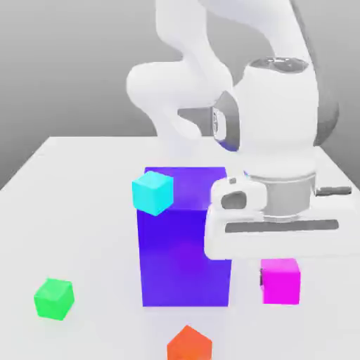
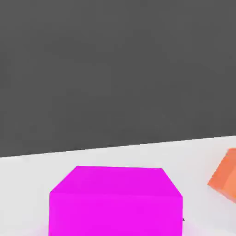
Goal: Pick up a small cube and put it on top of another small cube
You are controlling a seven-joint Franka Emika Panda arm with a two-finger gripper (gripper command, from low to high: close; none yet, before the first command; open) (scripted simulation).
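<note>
Exterior view: glossy magenta small cube [image 1: 281, 281], flat-faced, sharp-edged.

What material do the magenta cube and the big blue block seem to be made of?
Magenta cube: probably smooth plastic; flat, uniform colour, sharp edges. Big blue block: seemingly glossy plastic; a faint purple sheen on its front. Both are simulator renders, so this is uncertain.

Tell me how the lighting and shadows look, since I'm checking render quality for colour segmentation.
Exterior view: soft, even light, faint shadows under the magenta cube and green cube, white table nearly washed out. Hand view: magenta cube flat, saturated, sharp-edged, against the white table.
</note>
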